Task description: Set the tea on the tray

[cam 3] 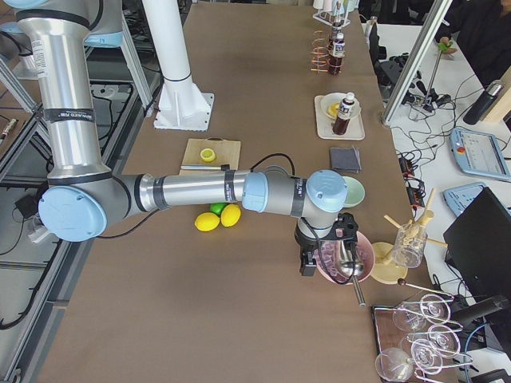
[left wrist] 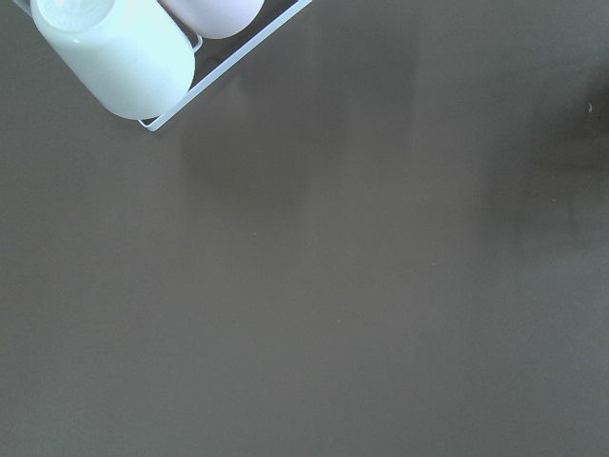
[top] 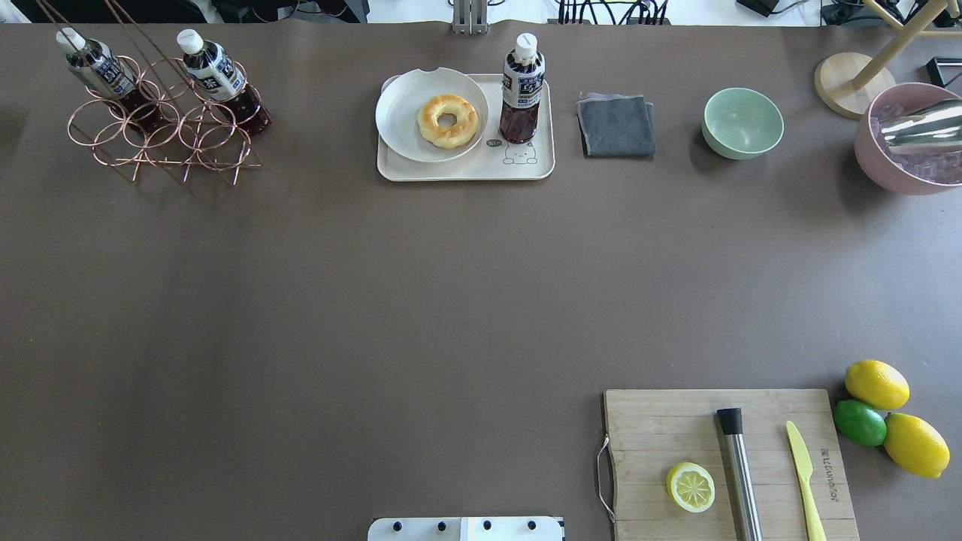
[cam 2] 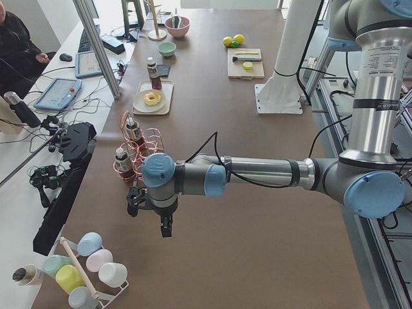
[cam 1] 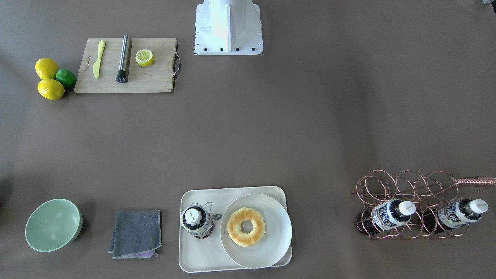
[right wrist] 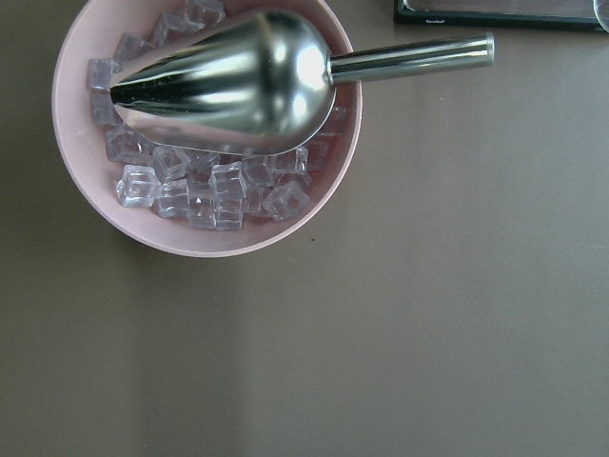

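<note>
Reddish-brown tea [top: 521, 94] in clear plastic bottle stood upright on cream-white rounded-rectangle tray [top: 451, 171] | left gripper [cam 2: 166, 227], right gripper [cam 3: 306, 264]: open or closed, could not tell

Your left arm [cam 2: 257, 172] and right arm [cam 3: 192, 190] are silver tubes with pale-blue joint caps [cam 2: 158, 170] (a black cable [cam 2: 215, 136] loops off each forearm); the left gripper [cam 2: 166, 232] is black, the pedestal [cam 1: 228, 38] white with dark bolts [cam 1: 221, 49].
</note>
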You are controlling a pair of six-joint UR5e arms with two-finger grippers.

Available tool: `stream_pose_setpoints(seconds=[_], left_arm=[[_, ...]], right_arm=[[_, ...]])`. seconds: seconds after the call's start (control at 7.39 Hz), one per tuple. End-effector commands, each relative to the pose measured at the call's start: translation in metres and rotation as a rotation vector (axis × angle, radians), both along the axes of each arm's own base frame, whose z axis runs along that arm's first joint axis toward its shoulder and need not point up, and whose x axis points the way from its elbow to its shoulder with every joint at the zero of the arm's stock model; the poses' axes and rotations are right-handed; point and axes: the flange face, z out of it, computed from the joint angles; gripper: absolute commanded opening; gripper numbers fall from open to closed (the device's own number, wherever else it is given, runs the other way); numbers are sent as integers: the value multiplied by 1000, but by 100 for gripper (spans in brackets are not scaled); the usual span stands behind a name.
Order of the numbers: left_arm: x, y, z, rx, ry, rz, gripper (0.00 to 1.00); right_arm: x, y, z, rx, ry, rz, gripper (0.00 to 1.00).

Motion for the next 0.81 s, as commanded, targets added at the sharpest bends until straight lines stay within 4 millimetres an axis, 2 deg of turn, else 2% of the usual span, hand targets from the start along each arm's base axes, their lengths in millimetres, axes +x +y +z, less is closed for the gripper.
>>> stream_pose_setpoints(seconds=[0.0,0.68], left_arm=[[0,0,1,-2,0,0,97],[1,-1,1,-2,0,2,97]], right_arm=[[0,-1,-1,3,0,0,100],[0,3,3,-1,1,-2,100]])
